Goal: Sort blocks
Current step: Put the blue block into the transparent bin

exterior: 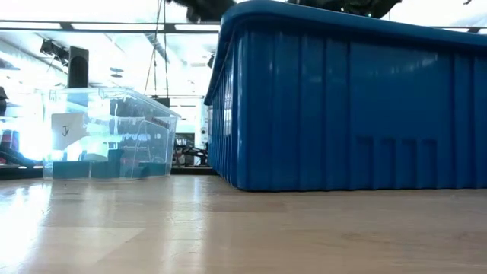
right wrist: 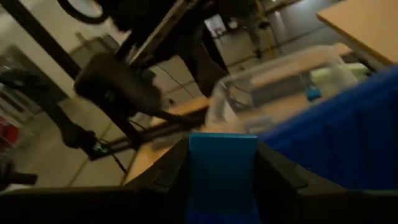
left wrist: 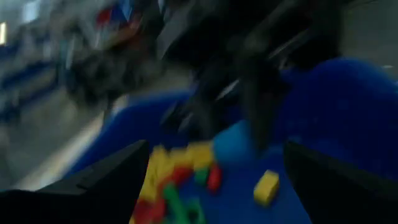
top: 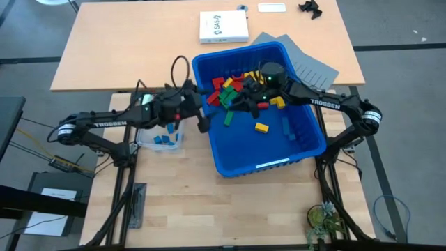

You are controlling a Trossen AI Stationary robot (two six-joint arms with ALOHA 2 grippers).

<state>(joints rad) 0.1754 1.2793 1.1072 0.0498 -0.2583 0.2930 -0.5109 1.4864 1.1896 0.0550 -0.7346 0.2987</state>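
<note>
A large blue bin (top: 265, 164) stands mid-table and holds many blocks (top: 230, 90) in red, yellow, green and blue. A clear tub (top: 160, 136) with a few blue blocks stands against the bin's left side and shows in the low view too (exterior: 106, 137). My right gripper (top: 235, 106) hangs over the pile, shut on a blue block (right wrist: 222, 168). My left gripper (top: 202, 117) hovers open at the bin's left rim, above the tub's right end, facing the bin; its fingers (left wrist: 106, 183) have nothing between them. My right gripper pinches the blue block by two opposite sides (right wrist: 194, 171) between its two fingers. The fingers reach nearly level from the table's right, pointing toward the clear tub. The block is lifted clear of the pile, seen from the left wrist too (left wrist: 233, 142).
Loose in the bin lie a yellow block (top: 262, 127) and a blue one (top: 287, 129). A white box (top: 223, 26) and a grey sheet (top: 310, 63) lie behind the bin. A small plant (top: 324, 223) sits at the near right.
</note>
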